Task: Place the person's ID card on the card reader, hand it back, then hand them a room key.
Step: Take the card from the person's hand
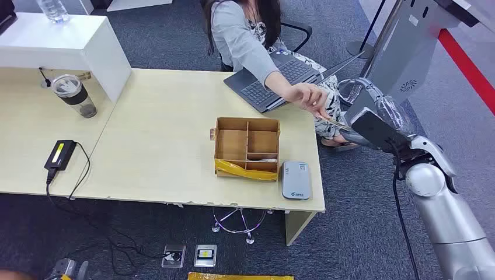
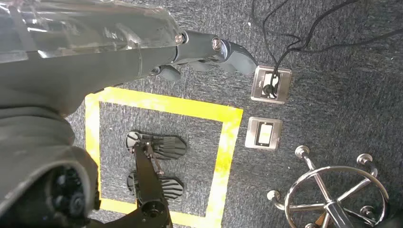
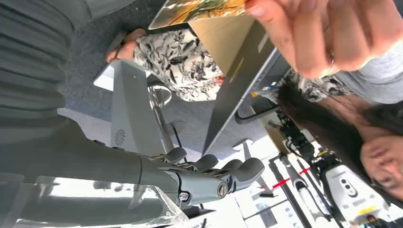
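Observation:
A person seated at the far side of the table stretches out a hand (image 1: 310, 96) that pinches the ID card (image 1: 334, 121) past the table's right edge. The same card (image 3: 199, 9) appears close up in the right wrist view, apart from my fingers (image 3: 214, 173). My right hand (image 1: 368, 99), wrapped in clear plastic, hovers just right of the card with its fingers apart and nothing in them. The grey card reader (image 1: 296, 179) lies at the table's near right corner. My left hand (image 2: 209, 50) hangs over the carpet, holding nothing.
A cardboard box (image 1: 246, 147) with several compartments and yellow tape stands left of the reader; something pale lies in one compartment. An open laptop (image 1: 280, 79) sits by the person. A cup (image 1: 74, 95) and a black device (image 1: 60, 154) are at the far left.

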Controlling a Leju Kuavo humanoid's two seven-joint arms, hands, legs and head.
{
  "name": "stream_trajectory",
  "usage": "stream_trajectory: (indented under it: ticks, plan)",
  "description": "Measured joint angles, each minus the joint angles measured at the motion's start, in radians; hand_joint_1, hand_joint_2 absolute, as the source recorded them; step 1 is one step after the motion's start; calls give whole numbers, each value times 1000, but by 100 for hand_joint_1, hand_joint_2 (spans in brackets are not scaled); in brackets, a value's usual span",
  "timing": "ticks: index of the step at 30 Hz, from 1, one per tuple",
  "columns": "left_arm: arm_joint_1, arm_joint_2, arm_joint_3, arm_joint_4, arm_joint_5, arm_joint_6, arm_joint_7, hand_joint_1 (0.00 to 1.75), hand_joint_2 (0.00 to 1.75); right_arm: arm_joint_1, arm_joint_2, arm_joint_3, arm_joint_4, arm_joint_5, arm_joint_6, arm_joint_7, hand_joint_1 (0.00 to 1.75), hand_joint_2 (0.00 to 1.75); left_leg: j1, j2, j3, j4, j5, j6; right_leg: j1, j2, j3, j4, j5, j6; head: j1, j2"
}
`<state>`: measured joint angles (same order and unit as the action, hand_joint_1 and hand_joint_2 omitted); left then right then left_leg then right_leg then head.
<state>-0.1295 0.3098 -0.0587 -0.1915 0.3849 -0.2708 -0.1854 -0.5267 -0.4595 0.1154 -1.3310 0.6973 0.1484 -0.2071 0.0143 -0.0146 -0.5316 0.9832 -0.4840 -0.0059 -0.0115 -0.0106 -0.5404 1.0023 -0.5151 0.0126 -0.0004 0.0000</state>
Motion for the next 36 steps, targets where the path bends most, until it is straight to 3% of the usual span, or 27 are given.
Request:
stream_trajectory:
  ticks: [10, 14, 36]
  plan:
    - [0, -2, 0, 0, -1, 3, 0, 0, 0, 16, 18, -15, -54, 9, -2, 3, 0, 175, 0, 0, 0, 0, 0, 0, 0, 0, 0, 0, 0, 0, 0, 0]
    - [0, -4, 0, 0, -2, 4, 0, 0, 0, 24, 23, -25, -69, 11, 0, 6, 170, 175, 0, 1, 0, 0, 0, 0, 0, 1, 0, 0, 0, 0, 0, 0]
    - [0, -4, 0, 0, -3, 21, 0, 0, 0, 41, 40, -62, -112, -36, 47, 9, 175, 175, 0, 1, 0, 0, 0, 0, 0, 1, 0, 0, 0, 0, 0, 0]
